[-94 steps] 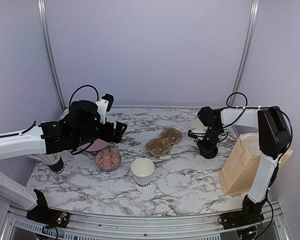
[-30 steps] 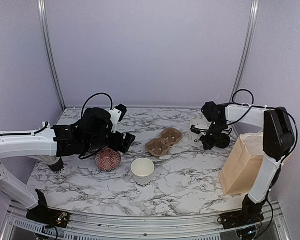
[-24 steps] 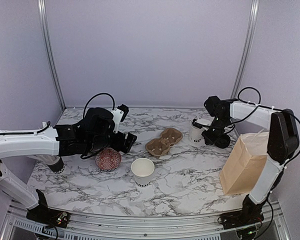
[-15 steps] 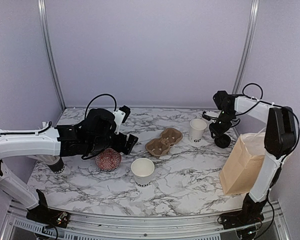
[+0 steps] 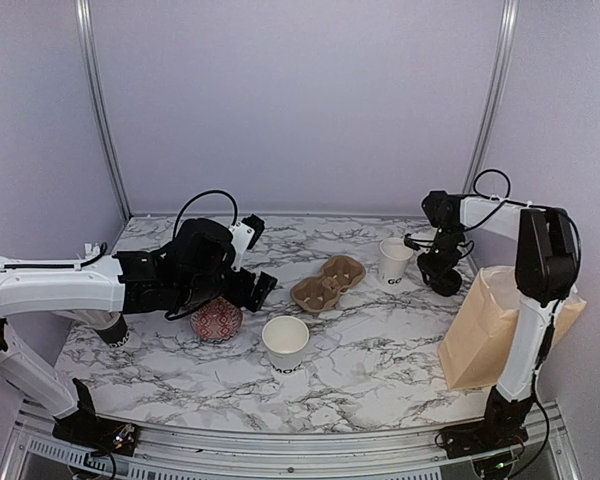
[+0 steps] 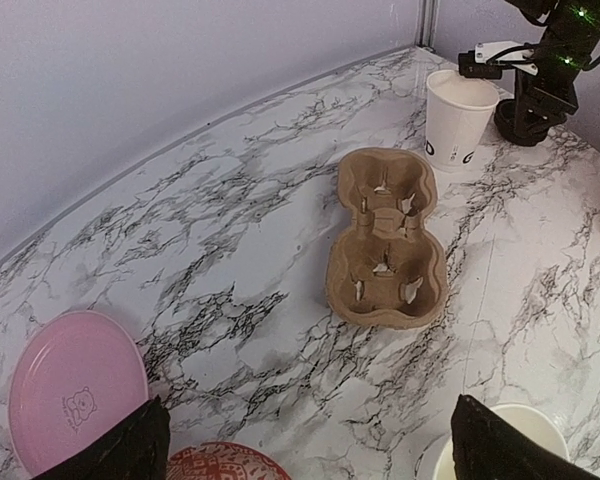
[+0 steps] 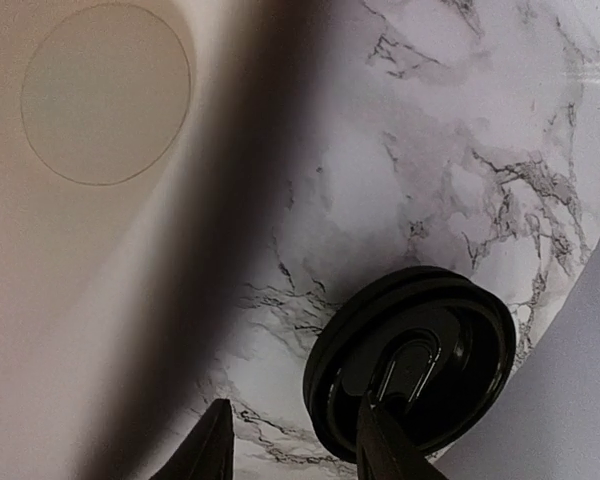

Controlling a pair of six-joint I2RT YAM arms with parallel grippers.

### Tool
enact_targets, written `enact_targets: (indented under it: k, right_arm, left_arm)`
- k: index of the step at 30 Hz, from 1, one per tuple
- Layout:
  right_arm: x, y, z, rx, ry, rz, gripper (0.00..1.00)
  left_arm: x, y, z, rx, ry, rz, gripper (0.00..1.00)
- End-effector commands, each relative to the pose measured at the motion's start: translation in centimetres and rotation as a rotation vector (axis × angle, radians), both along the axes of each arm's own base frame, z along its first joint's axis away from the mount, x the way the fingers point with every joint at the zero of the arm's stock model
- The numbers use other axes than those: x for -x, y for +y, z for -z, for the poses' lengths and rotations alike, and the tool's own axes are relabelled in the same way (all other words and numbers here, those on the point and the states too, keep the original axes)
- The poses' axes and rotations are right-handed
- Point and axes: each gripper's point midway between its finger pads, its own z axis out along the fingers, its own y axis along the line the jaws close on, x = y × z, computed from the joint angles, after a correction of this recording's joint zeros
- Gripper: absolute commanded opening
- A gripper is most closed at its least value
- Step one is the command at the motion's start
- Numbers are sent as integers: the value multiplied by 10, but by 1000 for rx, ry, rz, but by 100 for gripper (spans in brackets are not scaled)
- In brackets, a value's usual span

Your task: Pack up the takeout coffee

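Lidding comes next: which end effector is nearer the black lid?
Right: the right end effector is just above the lid; the left end effector is far across, by the patterned bowl.

1. We see a white marble-patterned table (image 5: 380,370) with grey veining; everything below rests directly on it.
2. At the far left lies a pink plate (image 6: 75,390), and just beside it, toward the near edge, sits a red patterned bowl (image 5: 217,320).
3. A dark cup (image 5: 111,328) stands at the left edge; we can only see part of it.
4. Near the middle lies a brown moulded-pulp cup tray (image 5: 328,283), shaped like a figure eight.
5. An open white paper cup (image 5: 286,342) stands upright in front of the tray, toward the near edge.
6. A second white paper cup (image 5: 394,259), also open, stands upright to the right of the tray, with black lettering near its base.
7. A round black plastic lid (image 7: 450,330) lies flat on the marble near that cup, apart from it.
8. A brown paper bag (image 5: 480,340) stands upright at the right near corner.
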Motion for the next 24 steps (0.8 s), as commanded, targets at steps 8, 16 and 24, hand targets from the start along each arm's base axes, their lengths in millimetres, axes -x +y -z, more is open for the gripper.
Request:
enact_targets:
  k: [8, 16, 24]
  right_arm:
    - [-13, -14, 17, 27, 22, 28, 37]
    - [-10, -14, 17, 16, 24, 32, 36]
    - [-7, -10, 15, -8, 30, 24, 34]
  left_arm:
    - [0, -9, 6, 0, -1, 26, 99]
    - [0, -10, 10, -4, 6, 27, 99]
    - [0, -10, 12, -7, 11, 29, 99]
